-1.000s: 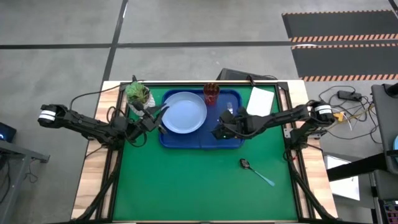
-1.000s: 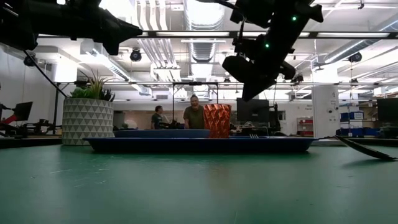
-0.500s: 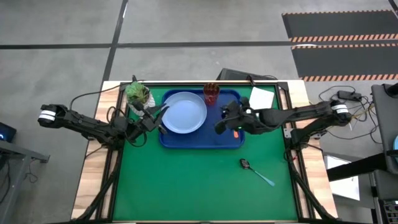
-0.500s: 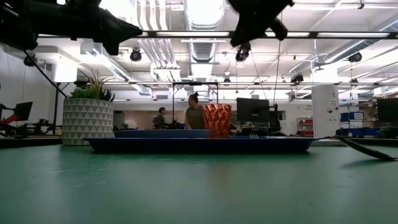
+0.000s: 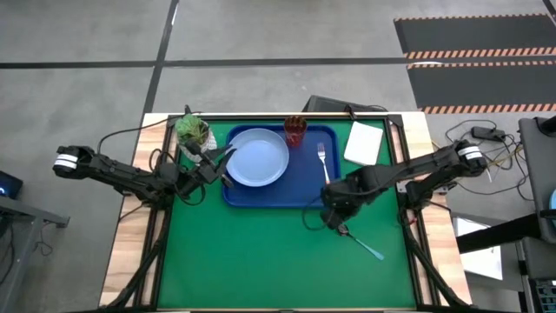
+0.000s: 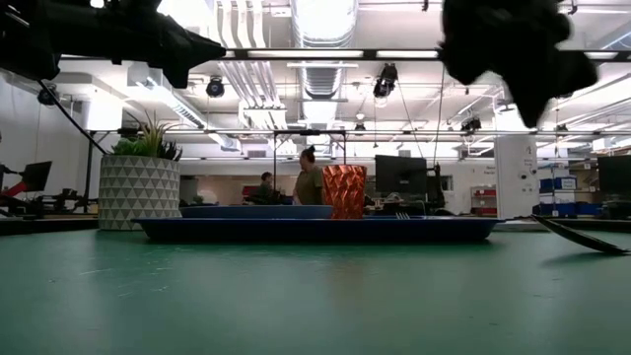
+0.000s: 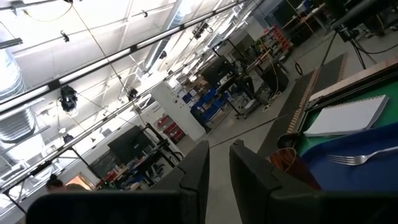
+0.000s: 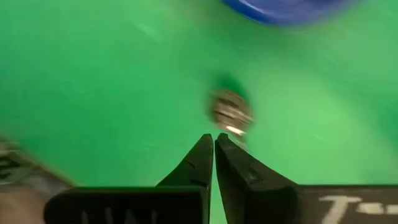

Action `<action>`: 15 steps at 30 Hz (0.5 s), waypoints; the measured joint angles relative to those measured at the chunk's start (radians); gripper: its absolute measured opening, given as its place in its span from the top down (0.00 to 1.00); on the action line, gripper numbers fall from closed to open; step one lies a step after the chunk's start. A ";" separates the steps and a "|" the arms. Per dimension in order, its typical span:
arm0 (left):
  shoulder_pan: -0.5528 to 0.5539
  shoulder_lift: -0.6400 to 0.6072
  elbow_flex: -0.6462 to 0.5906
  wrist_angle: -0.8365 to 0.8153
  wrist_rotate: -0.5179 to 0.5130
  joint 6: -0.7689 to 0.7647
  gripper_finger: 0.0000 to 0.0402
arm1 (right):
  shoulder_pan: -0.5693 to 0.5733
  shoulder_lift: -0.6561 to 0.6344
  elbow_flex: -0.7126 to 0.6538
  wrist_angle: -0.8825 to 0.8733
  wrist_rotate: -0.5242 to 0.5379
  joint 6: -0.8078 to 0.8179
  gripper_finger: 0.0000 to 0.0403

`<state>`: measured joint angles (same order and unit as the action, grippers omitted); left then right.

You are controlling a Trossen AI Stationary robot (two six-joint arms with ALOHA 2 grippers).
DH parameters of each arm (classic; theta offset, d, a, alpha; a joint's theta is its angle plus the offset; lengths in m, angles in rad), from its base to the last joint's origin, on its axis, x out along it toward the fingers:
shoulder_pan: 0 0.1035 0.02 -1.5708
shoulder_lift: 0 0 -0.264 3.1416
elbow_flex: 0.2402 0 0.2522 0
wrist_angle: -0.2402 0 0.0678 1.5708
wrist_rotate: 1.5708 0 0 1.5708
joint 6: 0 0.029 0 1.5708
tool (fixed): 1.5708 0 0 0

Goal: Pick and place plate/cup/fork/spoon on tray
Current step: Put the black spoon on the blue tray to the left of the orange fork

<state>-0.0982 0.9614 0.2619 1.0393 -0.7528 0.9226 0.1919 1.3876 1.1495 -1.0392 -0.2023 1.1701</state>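
Observation:
The dark blue tray [image 5: 304, 187] lies at the far middle of the green mat. On it are the pale blue plate [image 5: 257, 157], the red-orange cup [image 5: 295, 130] and the fork [image 5: 323, 156]. The spoon [image 5: 359, 240] lies flat on the mat nearer the front, with its dark bowl [image 8: 231, 112] toward the tray. My right gripper [image 5: 335, 219] is moving, shut, well above the bowl, pointing steeply down, and touches nothing [image 8: 213, 138]. My left gripper [image 5: 221, 165] waits beside the tray's left rim, raised, its fingers [image 7: 196, 168] a little apart with nothing between them.
A white pot with a green plant [image 5: 193, 130] stands at the far left of the tray. A white rectangular block [image 5: 364, 142] lies to the tray's right. People stand in the room beyond the table [image 6: 311, 182]. Bare green mat spreads in front of the tray [image 5: 261, 261].
My right gripper has swung from above the tray's right half toward the table's near edge. It has come off the tray to a spot above the spoon's bowl and has turned while still pointing steeply down. It has stayed shut.

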 joint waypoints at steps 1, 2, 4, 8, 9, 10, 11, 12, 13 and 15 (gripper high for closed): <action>0.000 0.000 0.000 -0.001 0.000 0.000 0.89 | 0.016 0.010 0.000 -0.041 0.008 0.015 0.98; 0.000 0.000 0.000 -0.001 0.000 0.000 0.89 | 0.033 0.020 0.000 -0.071 0.023 0.024 0.98; 0.000 0.000 0.000 -0.001 0.000 0.000 0.89 | 0.068 0.039 -0.006 -0.081 0.070 0.047 0.98; 0.000 0.000 0.000 0.000 0.000 0.001 0.89 | 0.132 0.071 -0.013 -0.076 0.092 0.070 0.98; 0.000 0.000 0.000 0.000 0.000 0.000 0.89 | 0.150 0.081 -0.014 -0.076 0.091 0.056 0.98; 0.000 0.000 0.001 -0.001 0.000 0.001 0.89 | 0.168 0.091 -0.014 -0.076 0.089 0.037 0.98; 0.000 0.000 0.001 0.000 0.000 0.001 0.89 | 0.186 0.099 -0.015 -0.076 0.089 0.026 0.98; 0.000 0.000 0.002 0.000 0.000 0.001 0.89 | 0.199 0.105 -0.015 -0.076 0.088 0.026 0.98; 0.000 0.000 0.001 0.000 0.000 0.001 0.89 | 0.209 0.109 -0.015 -0.076 0.090 0.030 0.98; 0.000 0.000 0.002 0.000 0.000 0.001 0.89 | 0.224 0.120 -0.015 -0.075 0.099 0.062 0.97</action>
<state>-0.0982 0.9615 0.2634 1.0389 -0.7528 0.9232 0.4158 1.5075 1.1347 -1.1137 -0.1033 1.2320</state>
